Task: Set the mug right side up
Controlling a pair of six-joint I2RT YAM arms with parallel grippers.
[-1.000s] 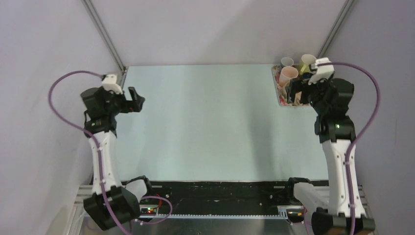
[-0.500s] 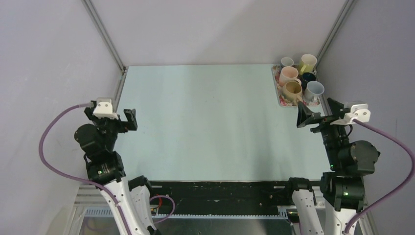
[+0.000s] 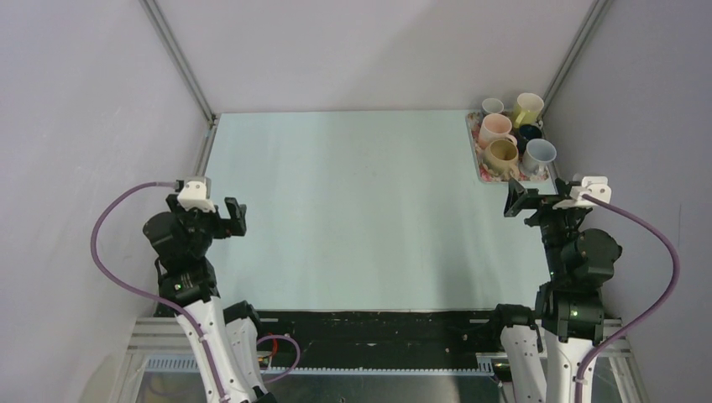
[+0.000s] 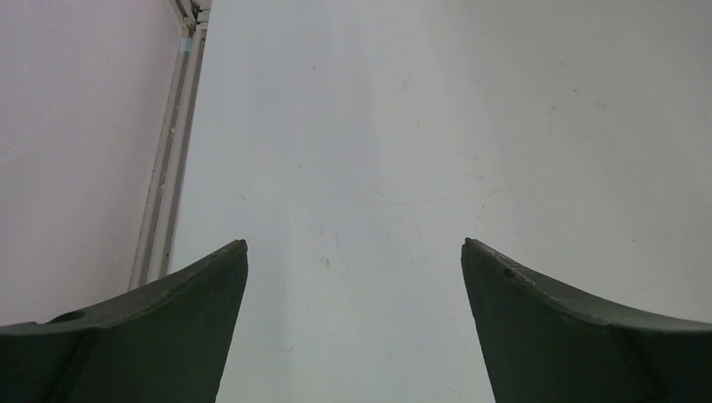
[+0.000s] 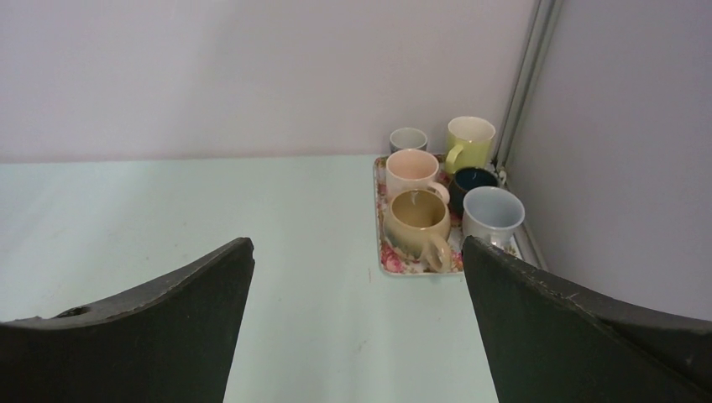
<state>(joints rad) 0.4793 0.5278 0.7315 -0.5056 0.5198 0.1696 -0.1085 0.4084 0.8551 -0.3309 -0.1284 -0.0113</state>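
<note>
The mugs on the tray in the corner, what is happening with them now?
Nothing is handled at this moment. The left hand and the right hand are both open and empty, apart from the tray. Six mugs stand on it in the far right corner, and all appear mouth up.

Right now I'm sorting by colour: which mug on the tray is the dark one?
The navy mug, between the yellow-green mug and the pale blue mug along the tray's right side; the others are all light-coloured.
</note>
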